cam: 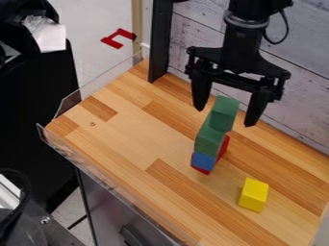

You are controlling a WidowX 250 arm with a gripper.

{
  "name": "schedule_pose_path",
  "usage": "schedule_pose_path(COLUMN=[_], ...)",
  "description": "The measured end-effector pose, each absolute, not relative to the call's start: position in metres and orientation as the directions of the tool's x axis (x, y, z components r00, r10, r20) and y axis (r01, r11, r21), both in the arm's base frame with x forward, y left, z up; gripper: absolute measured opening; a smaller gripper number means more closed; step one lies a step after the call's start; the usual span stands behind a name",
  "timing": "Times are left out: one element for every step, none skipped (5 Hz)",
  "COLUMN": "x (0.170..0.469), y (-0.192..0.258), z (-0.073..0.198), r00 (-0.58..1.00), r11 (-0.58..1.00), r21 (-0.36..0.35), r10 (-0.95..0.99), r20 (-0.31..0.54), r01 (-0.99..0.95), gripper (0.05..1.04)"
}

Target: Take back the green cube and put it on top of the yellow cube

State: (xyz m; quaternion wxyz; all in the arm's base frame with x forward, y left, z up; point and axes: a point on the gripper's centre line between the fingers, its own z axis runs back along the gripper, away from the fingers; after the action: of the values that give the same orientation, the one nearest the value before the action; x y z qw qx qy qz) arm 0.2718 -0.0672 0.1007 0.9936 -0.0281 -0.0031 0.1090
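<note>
Near the middle of the wooden worktop [128, 139], I see a small blue block [204, 161] with red toy pieces [223, 145] below and beside it, a long green block [210, 138] above, and the green cube [224, 108] on top. My black two-finger gripper [224, 117] hangs spread wide, a finger either side of that cube. Right of the stack, well apart, sits the yellow cube [254, 194].
</note>
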Motion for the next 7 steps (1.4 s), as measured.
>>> schedule_pose_path(x=[0.277, 0.279, 0.284, 0.285, 0.286, 0.286, 0.286], y=[-0.068, -0.066, -0.065, -0.063, -0.06, -0.06, -0.059], z=[0.096, 0.09, 0.084, 0.075, 0.075, 0.073, 0.073], r00=[0.975, 0.974, 0.973, 0.97, 0.964, 0.96, 0.956], r11=[0.971, 0.97, 0.968, 0.967, 0.961, 0.957, 0.953], r21=[-0.086, -0.089, -0.091, -0.081, -0.082, -0.081, -0.078], r10=[0.224, 0.227, 0.232, 0.238, 0.263, 0.277, 0.291], r20=[0.006, -0.006, -0.014, -0.036, -0.033, -0.033, -0.031], r01=[-0.222, -0.226, -0.232, -0.241, -0.265, -0.279, -0.293], gripper=[1.0, 1.0, 1.0, 1.0, 0.961, 0.683, 0.534])
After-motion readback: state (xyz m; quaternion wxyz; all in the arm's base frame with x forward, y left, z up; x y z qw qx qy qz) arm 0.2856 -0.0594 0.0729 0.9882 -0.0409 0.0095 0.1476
